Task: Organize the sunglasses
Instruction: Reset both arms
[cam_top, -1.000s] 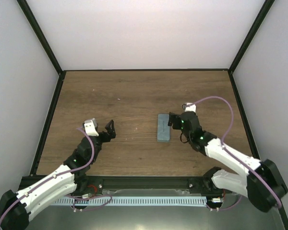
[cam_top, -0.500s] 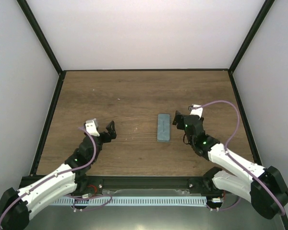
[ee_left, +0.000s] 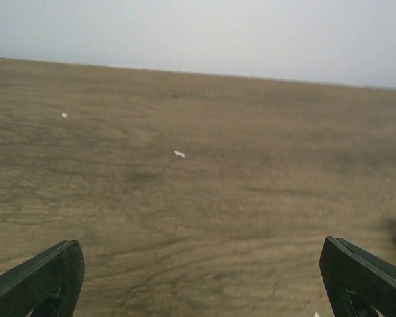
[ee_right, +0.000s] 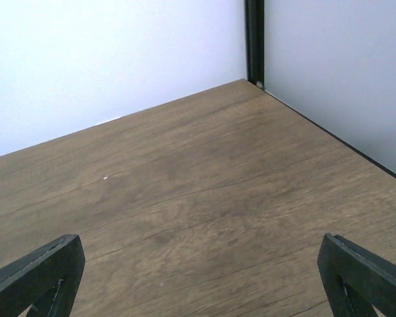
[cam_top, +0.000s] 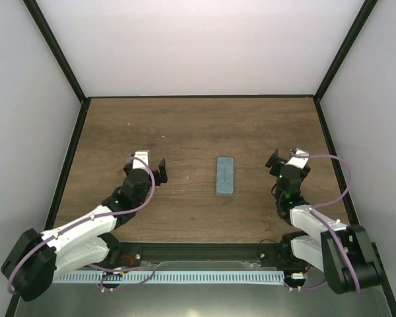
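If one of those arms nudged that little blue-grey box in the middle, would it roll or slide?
Probably slide, not roll: the case lies flat and oblong on the wooden table. It looks rigid and closed, so it should keep its shape when lifted.

The left gripper [cam_top: 160,170] gaped wide, its arm stretched low behind it; the right gripper [cam_top: 282,160] stood equally spread, its arm folded close behind.

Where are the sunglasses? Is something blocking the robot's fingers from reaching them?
No sunglasses show anywhere. Only a shut blue-grey case lies on the table, with bare wood between it and the open left fingers and right fingers. Whether the glasses are inside cannot be told.
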You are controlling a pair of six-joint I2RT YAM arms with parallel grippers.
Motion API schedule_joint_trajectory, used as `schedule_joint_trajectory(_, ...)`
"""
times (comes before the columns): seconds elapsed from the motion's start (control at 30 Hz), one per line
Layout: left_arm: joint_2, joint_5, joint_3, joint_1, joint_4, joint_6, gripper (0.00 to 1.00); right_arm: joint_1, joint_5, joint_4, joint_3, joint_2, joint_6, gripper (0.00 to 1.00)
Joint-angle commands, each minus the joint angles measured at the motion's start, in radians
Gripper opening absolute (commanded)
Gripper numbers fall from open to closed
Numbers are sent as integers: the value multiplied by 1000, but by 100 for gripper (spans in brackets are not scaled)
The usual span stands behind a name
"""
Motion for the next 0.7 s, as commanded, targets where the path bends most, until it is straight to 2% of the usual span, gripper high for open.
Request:
schedule_joint_trajectory(0.0,18,236,-14,66,64,119,100,-118,-143,278,-42,104,21,100)
schedule_joint_trajectory(0.07,7,283,-19,84,68,100,100,-148,-201,330,-50,142,22,100)
schedule_joint_trajectory(0.13,-13,239,-19,91,45,78,100,-157,-247,472,-84,175,-13,100)
schedule_joint_trajectory(0.2,-39,231,-25,100,36,80,100,-173,-294,451,-54,204,-38,100)
schedule_joint_trajectory(0.33,-80,391,-50,135,118,175,100,-173,-281,494,-24,261,-114,100)
schedule_joint_trajectory(0.43,-62,378,-32,149,157,235,100,-182,-276,695,-52,373,-135,100)
schedule_joint_trajectory(0.5,-18,369,-15,175,193,312,100,-183,-304,559,13,374,-141,100)
schedule_joint_trajectory(0.53,21,349,0,189,199,334,100,-183,-299,596,14,401,-146,100)
schedule_joint_trajectory(0.6,90,303,39,229,201,359,100,-183,-306,559,31,395,-144,100)
schedule_joint_trajectory(0.67,159,321,71,295,225,390,100,-181,-306,544,31,393,-149,100)
